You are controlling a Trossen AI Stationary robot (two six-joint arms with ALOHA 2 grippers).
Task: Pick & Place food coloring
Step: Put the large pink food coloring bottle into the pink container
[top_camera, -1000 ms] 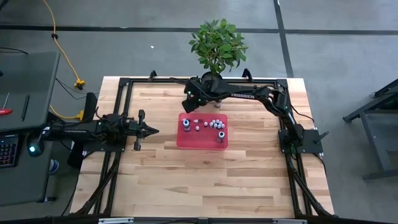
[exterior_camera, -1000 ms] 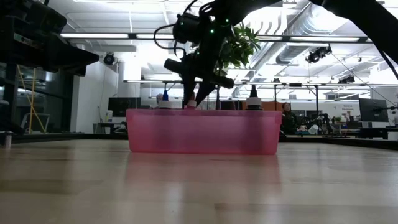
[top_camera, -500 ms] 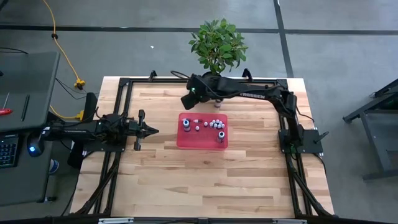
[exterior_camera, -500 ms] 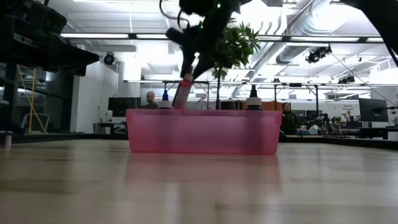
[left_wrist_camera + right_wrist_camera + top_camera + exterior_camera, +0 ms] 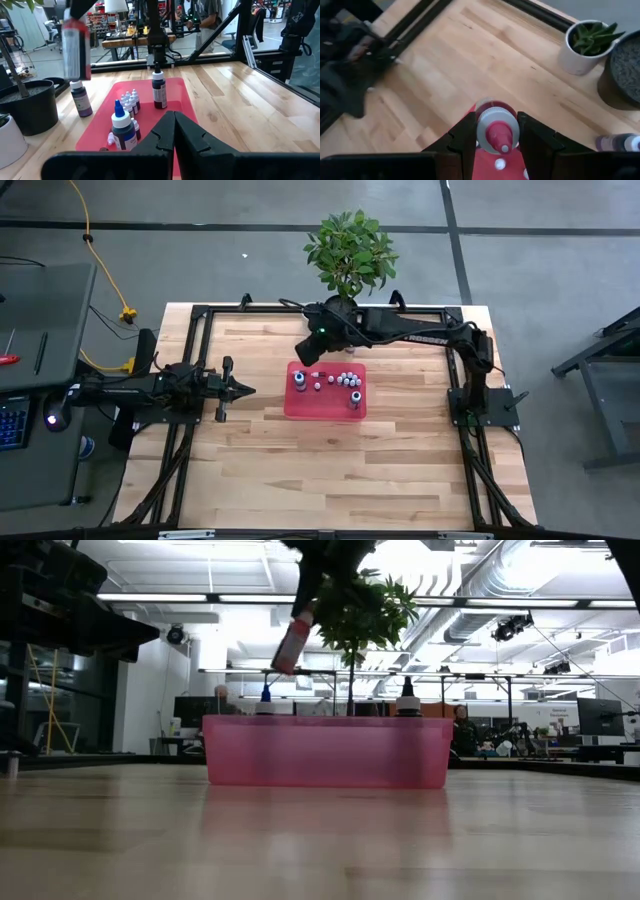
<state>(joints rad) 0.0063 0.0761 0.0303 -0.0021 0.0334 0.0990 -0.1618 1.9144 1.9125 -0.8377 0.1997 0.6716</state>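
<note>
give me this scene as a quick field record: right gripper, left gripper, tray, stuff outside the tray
right gripper: shut on a red bottle, raised above the tray's far edge
left gripper: shut, empty, waiting left of the tray
red tray: holds upright bottles and small white-capped pieces
purple bottle: standing on the table beside the tray
potted plant: at the table's far edge

Pink-bodied food coloring bottle with white cap and red tip (image 5: 494,131): lifted clear above tray, tilted, pinched between dark fingers. Remaining tiny bottles, whitish caps, dark-blue bodies (image 5: 123,131): mostly upright in tray; tall one at 3 o'clock (image 5: 159,89). One purple bottle (image 5: 80,99) on table, 12 o'clock of tray.
</note>
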